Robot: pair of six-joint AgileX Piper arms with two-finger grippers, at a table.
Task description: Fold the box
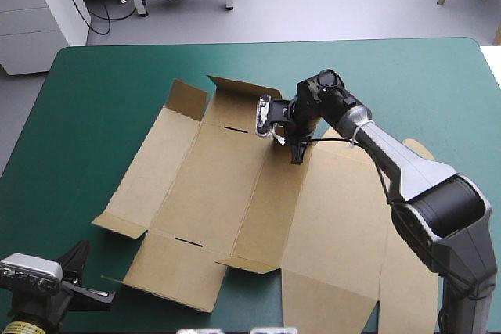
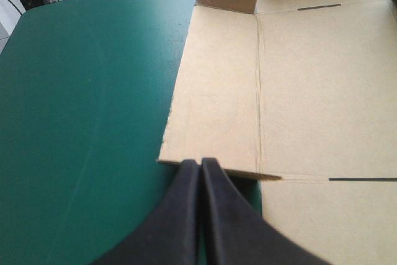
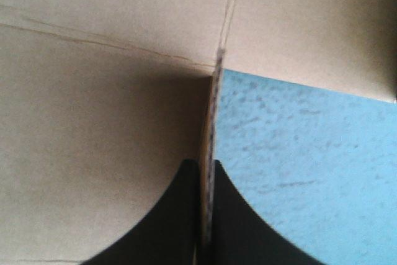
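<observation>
Left hand [image 2: 200, 164]: by the desk's near-left corner, black fingers pressed together into one point, holding nothing, aimed at the box's left panel.
Box [image 1: 227, 185]: brown sheet lying mostly flat across the middle of the teal-green desk [image 1: 94, 115], running to the near edge on the right.
Right hand [image 1: 297, 154]: over the box's far middle, pointing down, fingers pinched on a thin board edge.
Far flaps [image 1: 243, 103]: tilted up.
</observation>
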